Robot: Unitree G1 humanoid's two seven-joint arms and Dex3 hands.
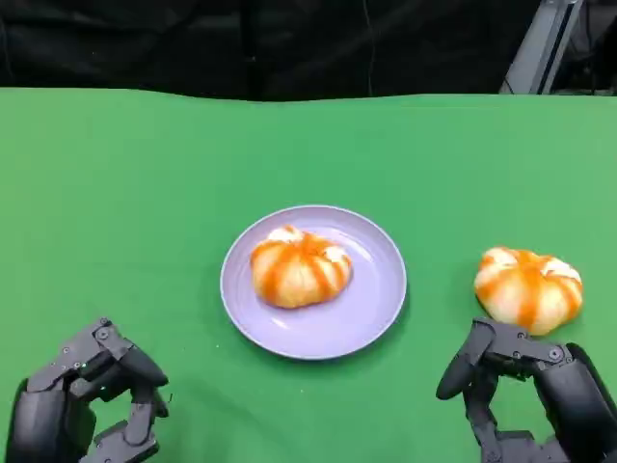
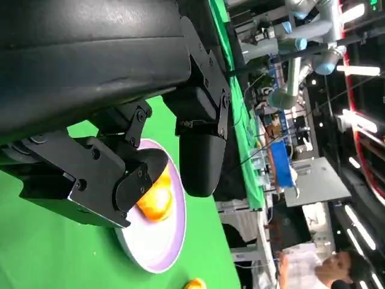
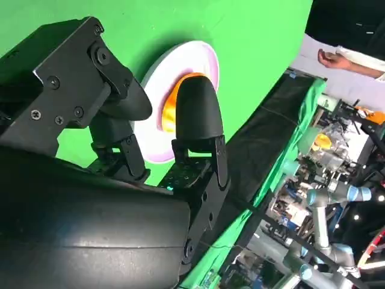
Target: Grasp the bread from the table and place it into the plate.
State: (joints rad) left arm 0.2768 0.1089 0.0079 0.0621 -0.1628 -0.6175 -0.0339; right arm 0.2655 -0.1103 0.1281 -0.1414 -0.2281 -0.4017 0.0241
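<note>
Just ahead of your right hand (image 1: 525,400), the loose bread (image 1: 528,287) sits on the green table (image 1: 125,193), to the right of the lavender plate (image 1: 381,289) and apart from its rim. That hand holds nothing: its fingers are parted and arched, with their tips near the bun's closest edge but not visibly touching it. The bun is round, with no real long axis, so approach angle matters little; what matters is that it lies straight forward of the right hand, while your left hand (image 1: 92,400) waits well off on the far side of the plate, loosely curled around nothing. Use the right. A second bun (image 1: 299,267) already rests in the plate, left of centre, so I'd judge the free patch on the plate's right side the sensible landing spot.
</note>
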